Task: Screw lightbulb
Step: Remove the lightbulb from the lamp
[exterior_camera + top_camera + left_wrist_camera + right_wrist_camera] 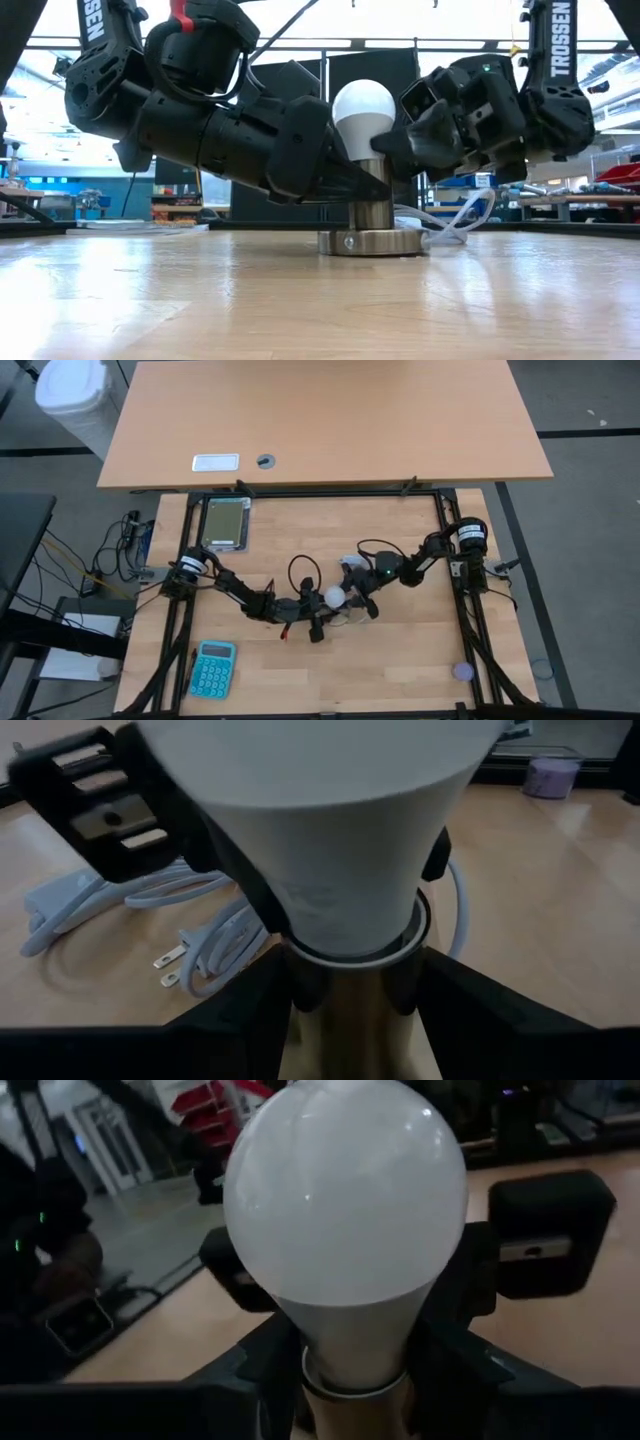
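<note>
White and smooth, the lightbulb (362, 110) stands upright in the metal socket (371, 228) at the middle of the wooden table (400, 660); it looks light, slippery and easy to break, so hold it softly around its narrow neck. Left of the bulb, the left gripper (316, 622) clamps the socket. Right of it, the right gripper (362, 600) pinches the bulb's neck.

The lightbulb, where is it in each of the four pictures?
High view: the lightbulb is a small white ball mid-table, between the two arms.
Low view: the lightbulb stands upright at centre, on the metal socket.
Left wrist view: its white neck fills the top half.
Right wrist view: its globe fills the middle.
Shared landmark: the socket under it, with its white cord.
</note>
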